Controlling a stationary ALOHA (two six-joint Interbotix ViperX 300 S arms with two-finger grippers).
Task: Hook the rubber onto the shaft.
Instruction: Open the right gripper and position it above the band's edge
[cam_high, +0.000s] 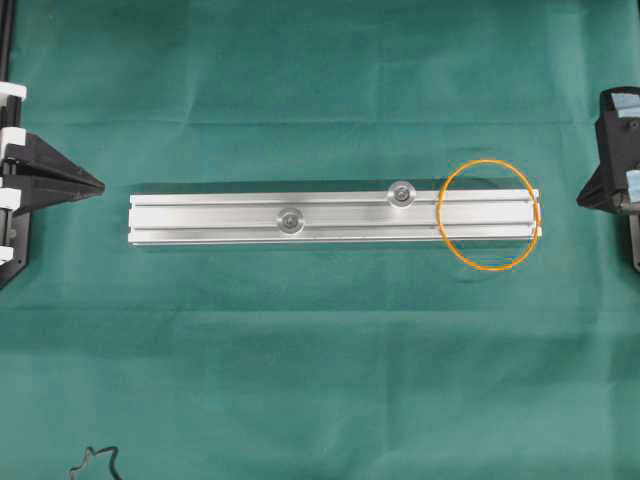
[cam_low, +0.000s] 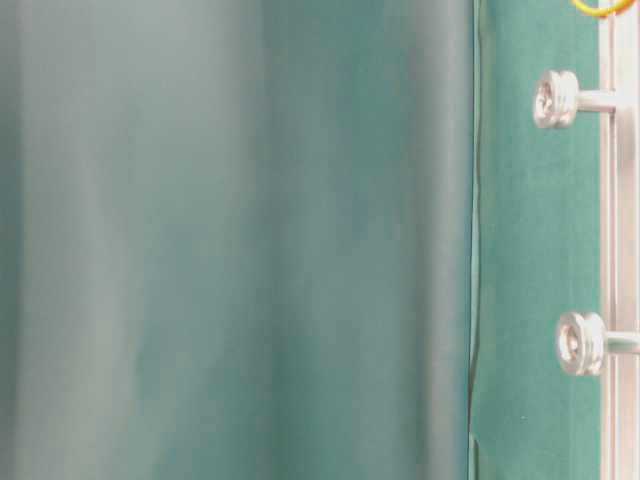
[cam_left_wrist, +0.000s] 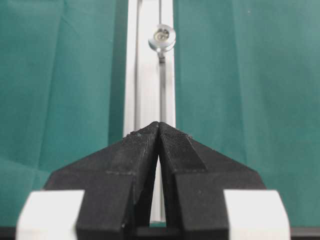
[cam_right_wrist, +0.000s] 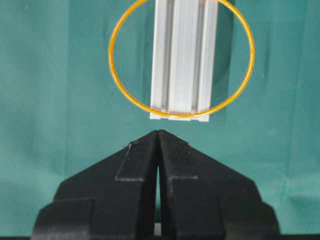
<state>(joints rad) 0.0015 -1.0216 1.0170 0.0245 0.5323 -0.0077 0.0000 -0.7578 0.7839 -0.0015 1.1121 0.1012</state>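
In the overhead and table-level views – rubber (cam_high: 489, 215), rail (cam_high: 335, 218), both shafts (cam_high: 402, 193)

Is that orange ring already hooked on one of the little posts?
Not hooked. The rubber lies draped over the rail's end, apart from both posts.

A green cloth (cam_high: 300, 80) is covering the whole table, creasing in faint folds above and below the silver rail (cam_high: 220, 218), which is lying across the middle. Soft even light is falling, throwing a thin shadow along the rail's far edge. Toward the near-left corner from the rail, a small dark wiry squiggle (cam_high: 97, 465) is lying on the cloth.
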